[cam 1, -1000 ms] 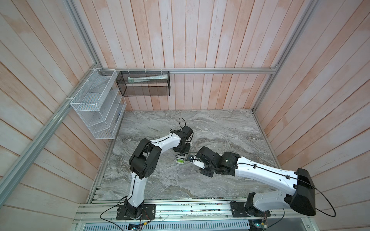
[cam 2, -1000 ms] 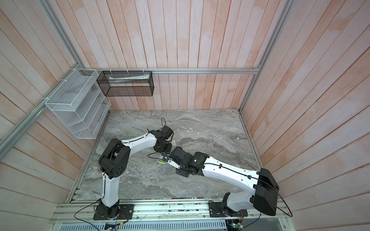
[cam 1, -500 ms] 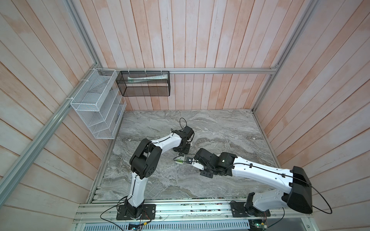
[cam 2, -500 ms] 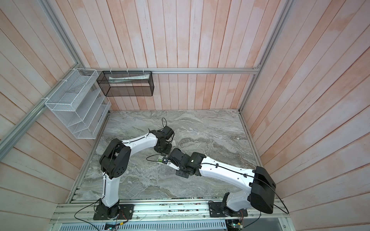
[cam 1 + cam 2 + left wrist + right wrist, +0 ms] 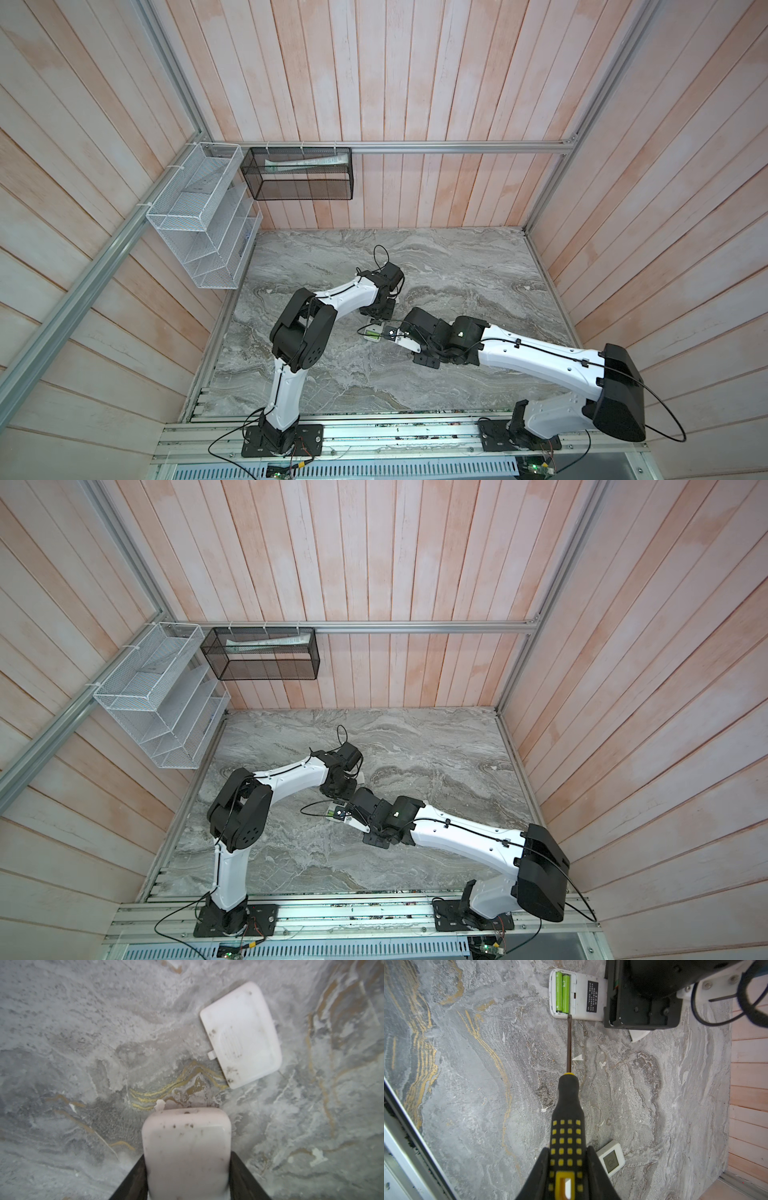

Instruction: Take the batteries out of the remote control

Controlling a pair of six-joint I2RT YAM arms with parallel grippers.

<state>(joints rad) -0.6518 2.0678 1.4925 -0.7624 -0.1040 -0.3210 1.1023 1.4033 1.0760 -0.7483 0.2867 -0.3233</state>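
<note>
Down front, the right gripper (image 5: 566,1155) is clamped tight on a black-and-yellow-handled screwdriver (image 5: 566,1113), with a small white square device with a grey display (image 5: 610,1159) lying on the grey veined marble tabletop (image 5: 467,1084) just beside it. The slim metal shaft reaches out, and the blade tip sits right at the rim of the open bay of the white plastic remote control (image 5: 584,995), near the centre of both top views. And there they are: two lime-green cylindrical batteries (image 5: 562,991), side by side, seated in that bay. The left gripper (image 5: 188,1155) pinches the remote's other end between its fingers. Just beyond, a loose white plastic battery cover (image 5: 241,1034) lies flat on the marble. At the back wall, upper left of both top views, hangs a black mesh basket (image 5: 301,174), and on the left wall a white wire rack (image 5: 203,216).
</note>
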